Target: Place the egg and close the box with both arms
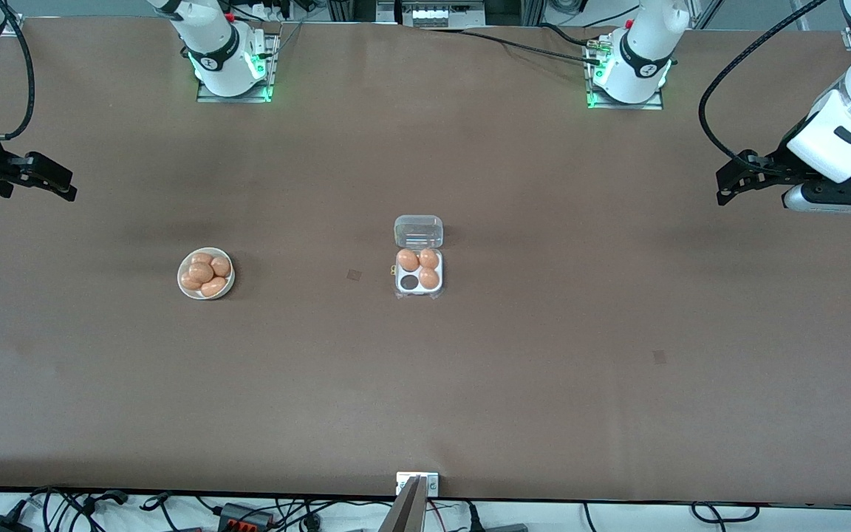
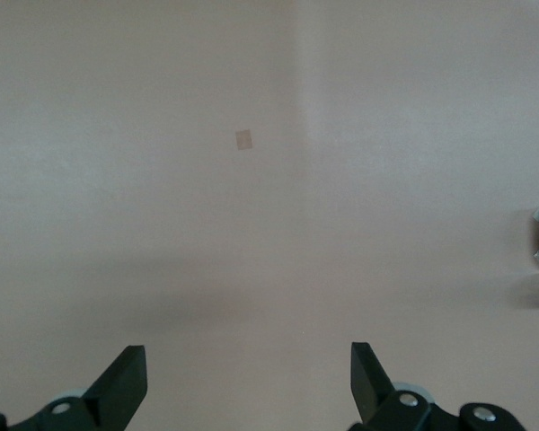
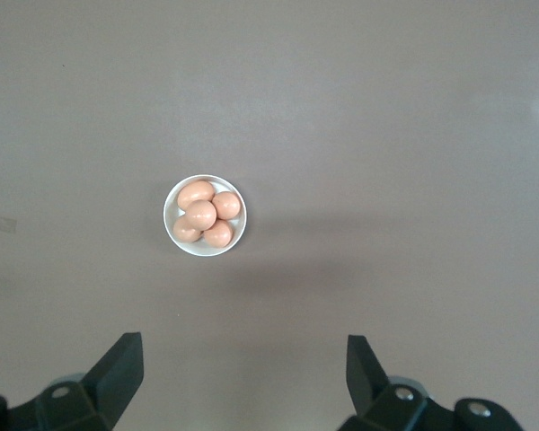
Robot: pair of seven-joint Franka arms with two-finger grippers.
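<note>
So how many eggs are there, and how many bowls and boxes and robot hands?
Eggs in the bowl: 5
Eggs in the box: 3
Bowl: 1
Box, lid open, one cell empty: 1
Robot grippers: 2, the left gripper and the right gripper, both open and waiting over bare table
Total: 12

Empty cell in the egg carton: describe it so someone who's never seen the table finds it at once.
Near the middle of the brown table sits a small square white-tray egg carton, its clear hinged lid open; a round white bowl of eggs lies toward the right arm's end. Three cells hold orange-tan eggs. The empty cell is the dark one, nearer the front camera, on the bowl's side.
</note>
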